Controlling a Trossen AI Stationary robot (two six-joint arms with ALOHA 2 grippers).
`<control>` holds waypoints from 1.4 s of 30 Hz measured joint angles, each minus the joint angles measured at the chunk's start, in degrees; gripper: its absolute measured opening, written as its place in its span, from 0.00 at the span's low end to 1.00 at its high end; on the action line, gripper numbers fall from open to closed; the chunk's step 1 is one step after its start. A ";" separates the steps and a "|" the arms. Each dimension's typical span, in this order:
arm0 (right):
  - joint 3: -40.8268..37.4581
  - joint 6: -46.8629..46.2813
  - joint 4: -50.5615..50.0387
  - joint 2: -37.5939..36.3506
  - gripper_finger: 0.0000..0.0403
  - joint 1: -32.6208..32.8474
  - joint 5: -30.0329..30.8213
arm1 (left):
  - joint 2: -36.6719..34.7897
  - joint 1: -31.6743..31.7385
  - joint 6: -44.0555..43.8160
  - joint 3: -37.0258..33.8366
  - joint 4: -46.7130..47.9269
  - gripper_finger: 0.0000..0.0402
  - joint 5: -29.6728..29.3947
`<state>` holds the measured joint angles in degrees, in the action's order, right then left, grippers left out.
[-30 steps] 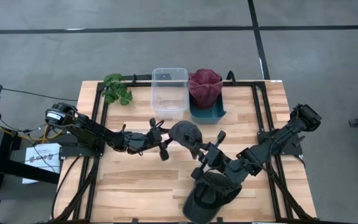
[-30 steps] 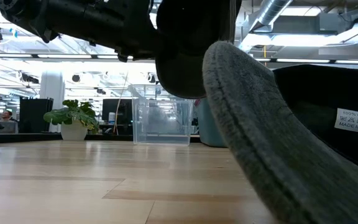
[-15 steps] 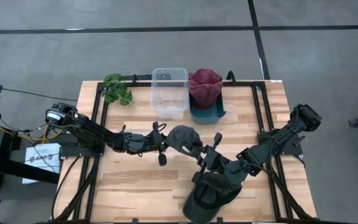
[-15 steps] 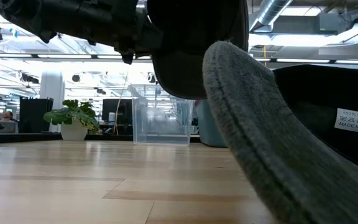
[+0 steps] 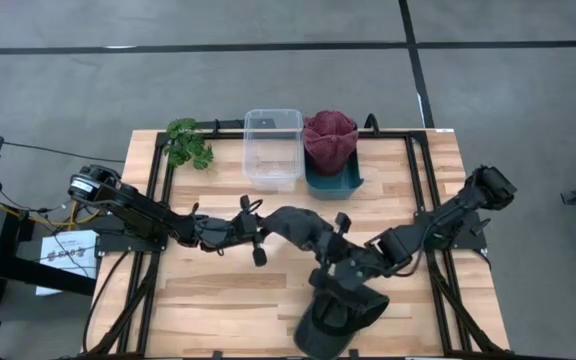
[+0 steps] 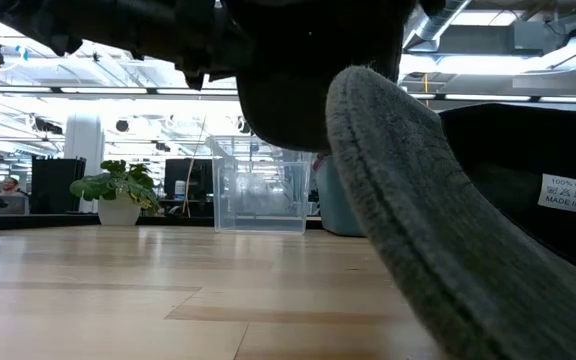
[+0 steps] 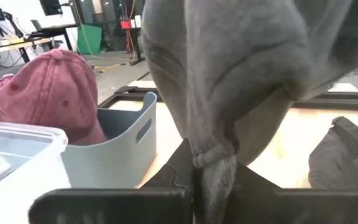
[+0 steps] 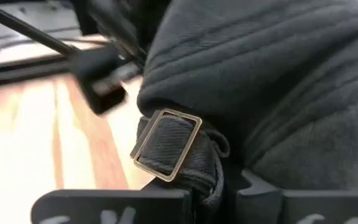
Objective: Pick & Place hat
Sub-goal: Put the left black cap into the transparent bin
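From above, a dark grey fabric cap hangs over mid-counter, stretched between the left gripper and right gripper. Only the wrist views reveal the grips: the left gripper pinches a bunched fold of fabric, the right clamps the back strap by its brass buckle. A second dark cap lies at the near edge.
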<state>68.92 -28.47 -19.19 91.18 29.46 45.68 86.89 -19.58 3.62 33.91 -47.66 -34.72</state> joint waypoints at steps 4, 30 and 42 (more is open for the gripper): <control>-1.86 -2.59 -0.92 0.00 0.04 -1.94 -3.72 | -0.43 0.18 -0.85 -0.02 2.29 0.03 -0.39; 1.70 4.97 -5.11 -0.24 0.59 -5.75 -15.68 | -0.56 0.14 -12.79 -0.82 23.56 0.03 -4.36; 6.60 -0.24 -26.13 -0.24 0.50 -5.75 -12.99 | -2.01 1.26 -14.61 -2.99 23.45 0.04 -5.38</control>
<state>75.52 -28.71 -45.32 90.94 23.70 32.69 84.88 -18.32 -10.99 30.92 -24.20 -40.10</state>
